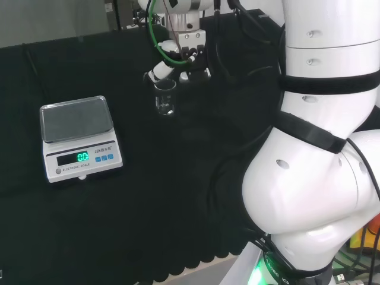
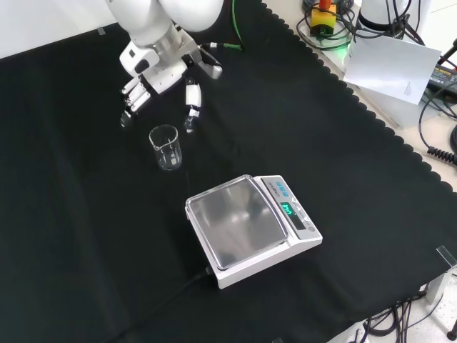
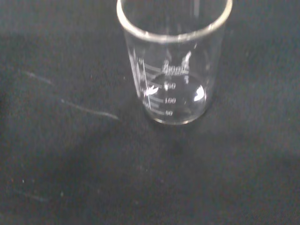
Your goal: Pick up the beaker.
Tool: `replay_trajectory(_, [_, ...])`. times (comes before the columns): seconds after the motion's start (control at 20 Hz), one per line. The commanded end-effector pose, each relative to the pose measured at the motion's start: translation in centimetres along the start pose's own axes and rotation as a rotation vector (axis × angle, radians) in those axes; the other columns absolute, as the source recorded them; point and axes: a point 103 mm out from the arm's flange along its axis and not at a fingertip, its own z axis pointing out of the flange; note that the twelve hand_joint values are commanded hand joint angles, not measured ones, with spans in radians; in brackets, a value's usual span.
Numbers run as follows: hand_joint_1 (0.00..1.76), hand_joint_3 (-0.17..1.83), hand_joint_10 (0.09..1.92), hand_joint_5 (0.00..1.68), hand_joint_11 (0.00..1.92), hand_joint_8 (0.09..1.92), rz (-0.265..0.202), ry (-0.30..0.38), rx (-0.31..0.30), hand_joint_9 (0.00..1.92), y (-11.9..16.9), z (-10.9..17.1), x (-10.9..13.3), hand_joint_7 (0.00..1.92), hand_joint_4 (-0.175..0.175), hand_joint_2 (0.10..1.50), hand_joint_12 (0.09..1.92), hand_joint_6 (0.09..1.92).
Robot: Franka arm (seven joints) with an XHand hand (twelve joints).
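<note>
The robot hand (image 2: 161, 75) hangs with fingers spread and empty just behind the upright, empty beaker (image 2: 165, 147) on the black surface (image 2: 86, 236), near the scale (image 2: 250, 229), and an off-centre closure could tip the light glass.

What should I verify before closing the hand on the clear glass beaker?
1. Clear glass beaker upright on the black cloth: ok.
2. Beaker empty: ok, per wrist view.
3. Black and white hand open, fingers apart: ok.
4. Fingers around the beaker: not ok, hand sits just beyond it, apart.
5. White electronic scale clear of the approach: ok.
6. Finger height against the rim: cannot tell.
</note>
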Motion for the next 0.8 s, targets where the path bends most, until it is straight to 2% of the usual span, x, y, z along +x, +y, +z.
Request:
replay_trajectory(0.05, [0.47,0.27,0.81,0.09,0.01,0.68,-0.001,-0.006,0.034,0.23,1.3,2.3,0.2,0.03,-0.007,0.68,1.52,0.09])
replay_trajectory(0.8, [0.46,0.24,0.83,0.06,0.00,0.68,0.024,-0.040,0.114,0.18,3.5,5.3,-0.8,0.00,0.001,0.67,1.50,0.09])
